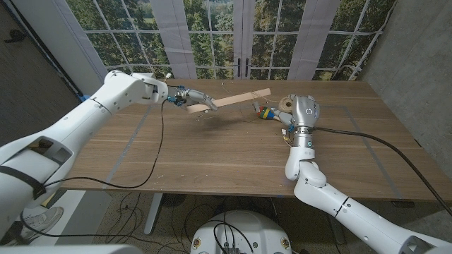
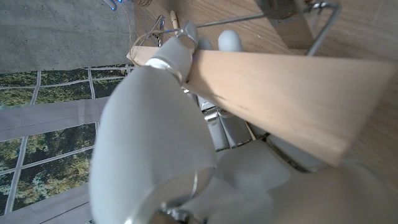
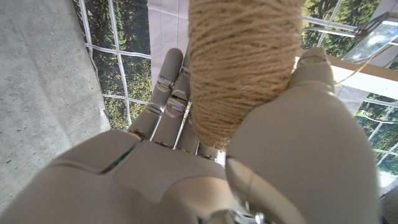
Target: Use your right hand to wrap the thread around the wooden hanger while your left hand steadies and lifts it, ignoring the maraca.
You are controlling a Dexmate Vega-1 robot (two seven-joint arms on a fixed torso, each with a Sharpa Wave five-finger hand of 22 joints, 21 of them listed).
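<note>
Holding the wooden hanger [image 1: 236, 99] up off the surface [image 1: 212, 152], the left hand [image 1: 192, 98] has its fingers [image 2: 177, 53] clamped round one end — that keeps the flat, pale, smooth-grained bar free for the thread to pass under. Over by the far end, the right hand [image 1: 304, 111] grips the thread [image 3: 239, 65], a fat spool of coarse, fuzzy tan twine, fingers curled about it. Beside it the colourful maraca [image 1: 267, 112] lies ignored — fair enough.
</note>
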